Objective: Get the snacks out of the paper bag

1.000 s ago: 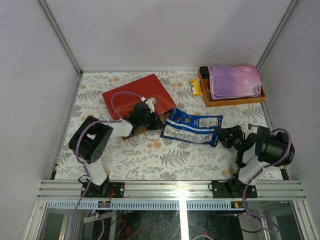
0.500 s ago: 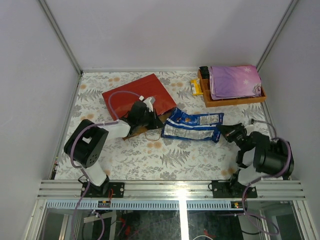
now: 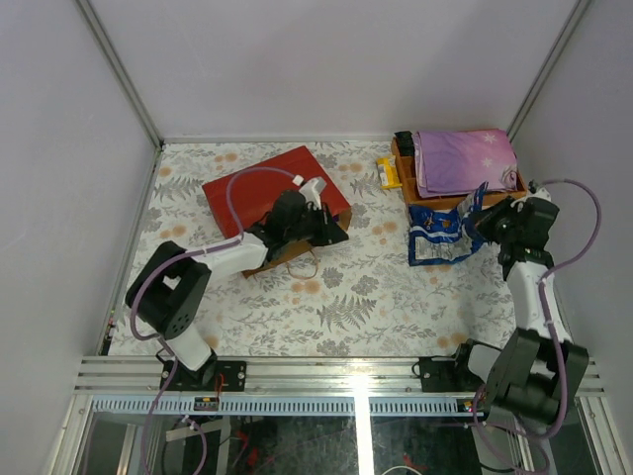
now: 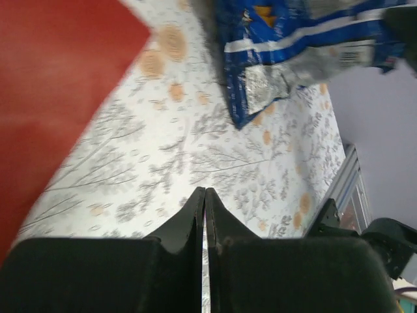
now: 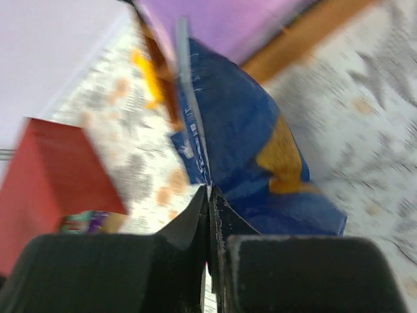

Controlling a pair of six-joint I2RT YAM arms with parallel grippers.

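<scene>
The red paper bag [image 3: 259,186] lies flat at the back left, its mouth toward the middle; it also shows as the paper bag [image 4: 52,98] and paper bag [image 5: 45,182]. Teal and purple snacks [image 5: 83,222] peek from its mouth. My left gripper [image 3: 331,228] hovers by the bag mouth, shut with nothing between its fingers [image 4: 195,208]. My right gripper [image 3: 485,220] is shut on the edge of a blue-and-white snack pack [image 3: 440,236], which hangs crumpled beside the tray. The same pack [image 5: 247,130] fills the right wrist view and appears at the top of the left wrist view as the pack [image 4: 293,45].
An orange-brown wooden tray [image 3: 450,203] at the back right carries a folded purple cloth [image 3: 465,160]. A yellow packet [image 3: 389,173] lies left of the tray. The bag's thin loop handle [image 3: 302,265] rests on the floral tabletop. Walls close in the left, back and right.
My right gripper shut on the blue-and-white pack and dragged it from the table's middle to the right, up beside the tray. The left gripper shifted slightly right along the bag mouth.
</scene>
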